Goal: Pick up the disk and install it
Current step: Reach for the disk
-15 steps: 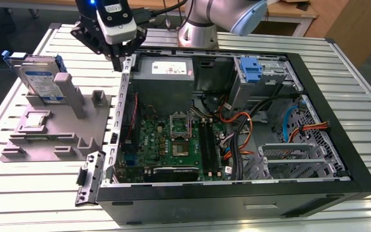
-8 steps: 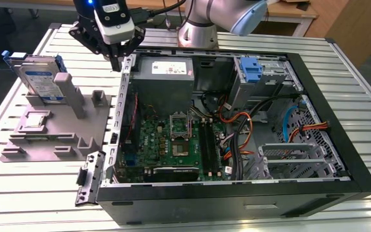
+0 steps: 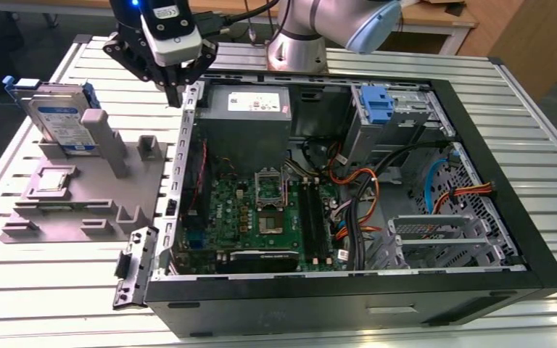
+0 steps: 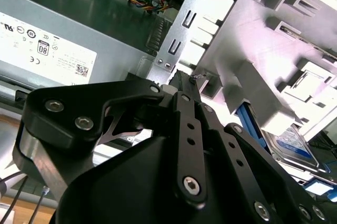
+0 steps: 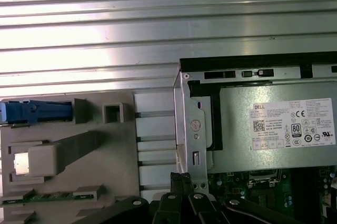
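End effector (image 3: 174,98) empty, fingers drawn together to a narrow point; both wrist views agree (image 4: 181,77) (image 5: 181,181). Tips hang just above the sheet-metal corner of the open computer case (image 3: 189,109), beside the power supply (image 3: 244,109).

The disk (image 3: 61,119) is not yet picked. It stands upright in the grey holder (image 3: 75,196) on the table (image 3: 27,290), off to the side of the end effector away from the case, blue carrier uppermost (image 5: 31,112).

Risks, as judged:
- Tips are close to the case edge, so a low sideways move could strike it.
- Closed fingers cannot straddle the disk.
- An off-centre grip on the carrier could tilt the drive and jam it in its slot.
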{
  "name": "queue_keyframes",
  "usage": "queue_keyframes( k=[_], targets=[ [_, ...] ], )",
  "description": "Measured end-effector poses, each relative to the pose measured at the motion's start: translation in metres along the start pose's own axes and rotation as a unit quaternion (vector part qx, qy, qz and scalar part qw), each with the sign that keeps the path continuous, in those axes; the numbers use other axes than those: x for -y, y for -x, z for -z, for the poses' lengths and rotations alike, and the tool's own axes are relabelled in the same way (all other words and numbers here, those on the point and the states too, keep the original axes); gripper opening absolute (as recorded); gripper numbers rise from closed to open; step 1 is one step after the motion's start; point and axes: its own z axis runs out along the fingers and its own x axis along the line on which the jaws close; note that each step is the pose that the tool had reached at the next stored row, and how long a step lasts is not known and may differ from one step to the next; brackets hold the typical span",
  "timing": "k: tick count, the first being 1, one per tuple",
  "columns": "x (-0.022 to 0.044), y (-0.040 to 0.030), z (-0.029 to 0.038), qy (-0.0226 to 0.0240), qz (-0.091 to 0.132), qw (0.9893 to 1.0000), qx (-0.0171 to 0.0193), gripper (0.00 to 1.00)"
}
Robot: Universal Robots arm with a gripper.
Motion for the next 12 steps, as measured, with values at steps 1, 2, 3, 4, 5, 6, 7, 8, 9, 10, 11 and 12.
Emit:
queue_keyframes(
  k=[1, 2, 3, 4, 5, 6, 7, 8, 9, 10, 11, 12],
  targets=[
    [0.0000, 0.0000, 0.0000, 0.0000, 0.000, 1.0000, 0.0000, 0.10],
    [0.0000, -0.0001, 0.0000, 0.0000, 0.000, 1.0000, 0.0000, 0.10],
    [0.0001, -0.0008, 0.0000, 0.0000, 0.000, 1.0000, 0.0000, 0.10],
    [0.0001, -0.0011, 0.0000, 0.0000, 0.000, 1.0000, 0.0000, 0.10],
    [0.0001, -0.0011, 0.0000, 0.0000, 0.000, 1.0000, 0.0000, 0.10],
    [0.0001, -0.0013, 0.0000, 0.0000, 0.000, 1.0000, 0.0000, 0.10],
    [0.0001, -0.0015, 0.0000, 0.0000, 0.000, 1.0000, 0.0000, 0.10],
    [0.0001, -0.0017, 0.0000, 0.0000, 0.000, 1.0000, 0.0000, 0.10],
    [0.0001, -0.0018, 0.0000, 0.0000, 0.000, 1.0000, 0.0000, 0.10],
    [0.0001, -0.0019, 0.0000, 0.0000, 0.000, 1.0000, 0.0000, 0.10],
    [0.0002, -0.0020, 0.0000, 0.0000, 0.000, 1.0000, 0.0000, 0.10],
    [0.0002, -0.0023, 0.0000, 0.0000, 0.000, 1.0000, 0.0000, 0.10]
  ],
)
